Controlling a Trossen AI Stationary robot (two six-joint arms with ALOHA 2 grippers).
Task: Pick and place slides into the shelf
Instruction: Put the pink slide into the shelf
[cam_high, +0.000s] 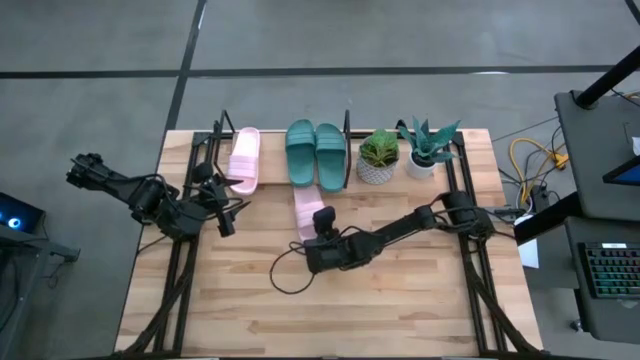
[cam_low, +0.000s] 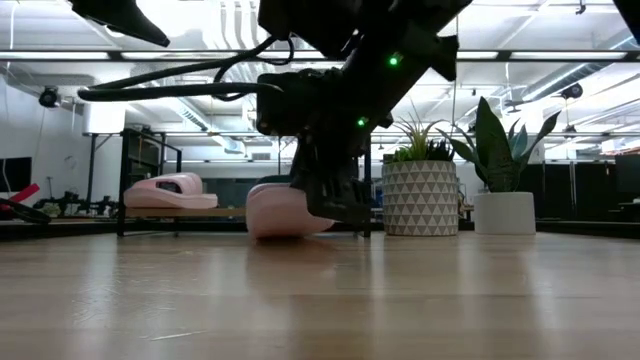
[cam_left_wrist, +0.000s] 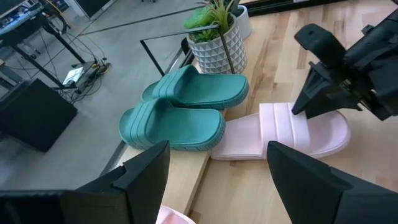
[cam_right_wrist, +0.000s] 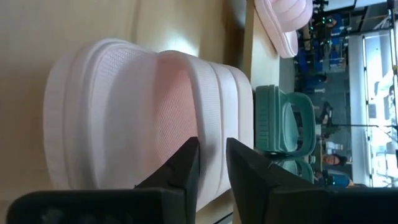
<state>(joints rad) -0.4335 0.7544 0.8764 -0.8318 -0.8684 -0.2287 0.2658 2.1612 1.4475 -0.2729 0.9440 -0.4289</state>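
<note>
Right gripper (cam_right_wrist: 211, 163) jaws nearly closed, pinching the strap edge of the loose pink slide (cam_high: 307, 208). That slide is held tilted low over the table (cam_high: 400, 290), one end just in front of the shelf (cam_high: 347, 150) and touching the nearer teal slide (cam_left_wrist: 177, 121). Left gripper (cam_left_wrist: 217, 171) jaws spread wide, holding nothing, hovering off the shelf's left end and facing across it.

On the shelf board: second pink slide (cam_high: 245, 157) at the left end, two teal slides (cam_high: 316, 152) side by side toward the right end. Two potted plants (cam_high: 378, 156) (cam_high: 428, 147) stand just right of the shelf, outside its posts
</note>
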